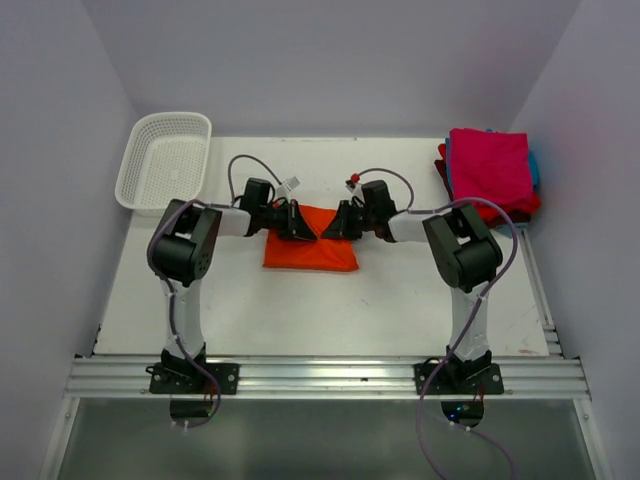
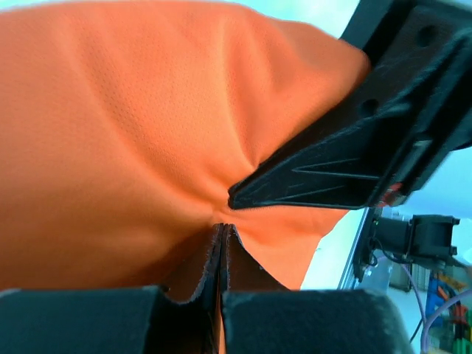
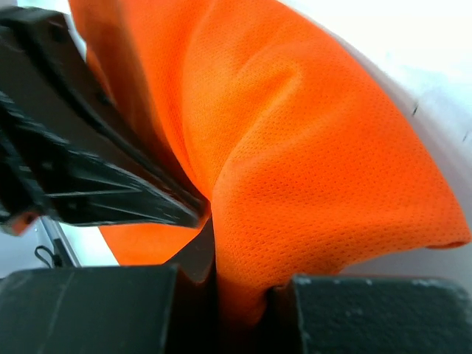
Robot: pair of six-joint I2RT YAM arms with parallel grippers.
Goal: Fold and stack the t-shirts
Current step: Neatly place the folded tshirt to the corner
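Observation:
The bright orange t-shirt (image 1: 310, 252) lies partly folded at the middle of the table. Both grippers meet over its middle, tips almost touching. My left gripper (image 1: 307, 231) is shut on a pinch of the orange cloth (image 2: 125, 140), jaws pressed together. My right gripper (image 1: 331, 229) is shut on a fold of the same shirt (image 3: 317, 169), cloth bunched between its jaws. Each wrist view shows the other gripper's black fingers close by. A stack of folded shirts, magenta-pink (image 1: 490, 165) on top with red, maroon and light blue edges beneath, sits at the far right.
A white lattice basket (image 1: 165, 160) stands at the far left corner. Grey walls close in the table on both sides and behind. A metal rail (image 1: 320, 375) runs along the near edge by the arm bases.

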